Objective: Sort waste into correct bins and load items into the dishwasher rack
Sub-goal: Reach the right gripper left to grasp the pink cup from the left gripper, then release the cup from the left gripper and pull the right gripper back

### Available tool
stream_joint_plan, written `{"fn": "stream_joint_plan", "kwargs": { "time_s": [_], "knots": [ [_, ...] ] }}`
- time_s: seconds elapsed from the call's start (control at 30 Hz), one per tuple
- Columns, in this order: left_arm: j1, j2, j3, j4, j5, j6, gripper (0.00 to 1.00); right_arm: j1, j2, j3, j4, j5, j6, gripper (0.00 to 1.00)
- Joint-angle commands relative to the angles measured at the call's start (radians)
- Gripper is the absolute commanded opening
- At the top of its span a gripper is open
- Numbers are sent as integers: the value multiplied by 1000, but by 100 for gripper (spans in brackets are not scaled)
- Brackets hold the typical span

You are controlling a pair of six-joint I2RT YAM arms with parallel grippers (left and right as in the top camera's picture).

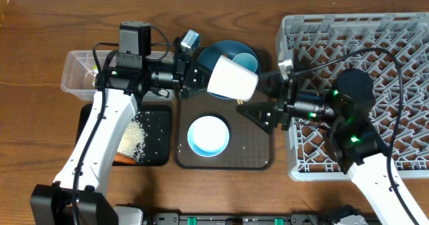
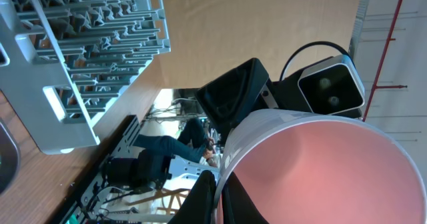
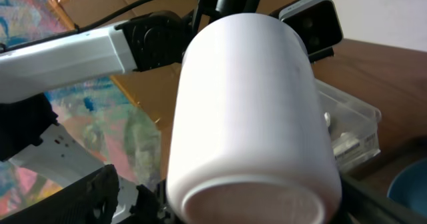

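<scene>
The pink cup (image 1: 232,78) hangs above the brown tray (image 1: 258,151), pinched at its rim by the closed left fingers (image 2: 204,197), its base between the wide-open, empty right fingers (image 3: 90,194); probably light, rigid and slippery, best gripped across the body.

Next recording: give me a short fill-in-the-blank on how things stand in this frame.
1. The left gripper holds the pink cup by its ____.
2. In the black tray lies loose white ____.
3. The right gripper, facing the cup's base, has its jaws ____.
4. The pale blue bowl stands on the ____ serving tray.
Missing words: rim; rice; open; brown.
</scene>
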Motion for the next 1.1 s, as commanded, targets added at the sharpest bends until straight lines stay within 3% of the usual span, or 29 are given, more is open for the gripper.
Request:
{"fn": "stream_joint_plan", "kwargs": {
  "time_s": [0.0,0.27,0.87,1.07],
  "knots": [
    [-2,-3,-5,1,17,5,6,14,14,13,15,8,3,90],
    [-2,-3,-5,1,17,6,6,14,19,13,69,-7,4,60],
    [-2,-3,-6,1,-34,59,8,13,19,13,96,-8,6,38],
    [-2,-3,-6,1,-95,58,17,13,19,13,87,-8,6,36]
  ]
}}
